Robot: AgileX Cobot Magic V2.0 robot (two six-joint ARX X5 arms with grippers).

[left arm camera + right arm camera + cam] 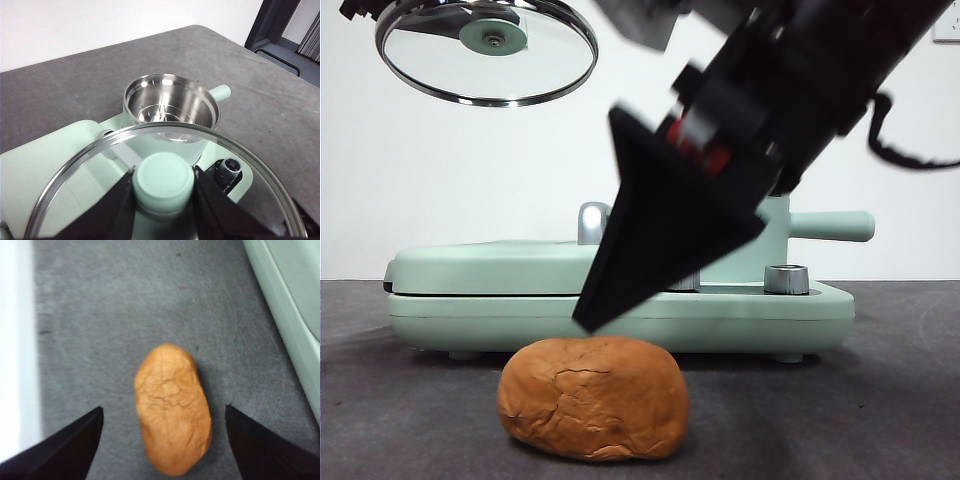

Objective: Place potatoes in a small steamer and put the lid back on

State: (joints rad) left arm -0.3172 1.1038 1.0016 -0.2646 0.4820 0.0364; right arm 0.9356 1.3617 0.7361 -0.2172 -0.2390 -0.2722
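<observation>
the orange-brown, cracked, loaf-like potato lump (593,398) lies on the dark grey felt-like table (880,400), just in front of the flat mint-green griddle base (620,300). the right gripper (162,440) hangs above the potato with its two black jaws spread wide, one on each side of the lump and clear of it; in the front view one black jaw tip points down just above the potato's top. on the right part of the griddle base stands the mint-green cylindrical steamer pot with steel rim (171,107), open, its straight handle (832,226) sticking out sideways. the left gripper (164,195) is clamped on the mint-green knob of the round clear-glass lid with steel rim (487,50), held high above the griddle base.
</observation>
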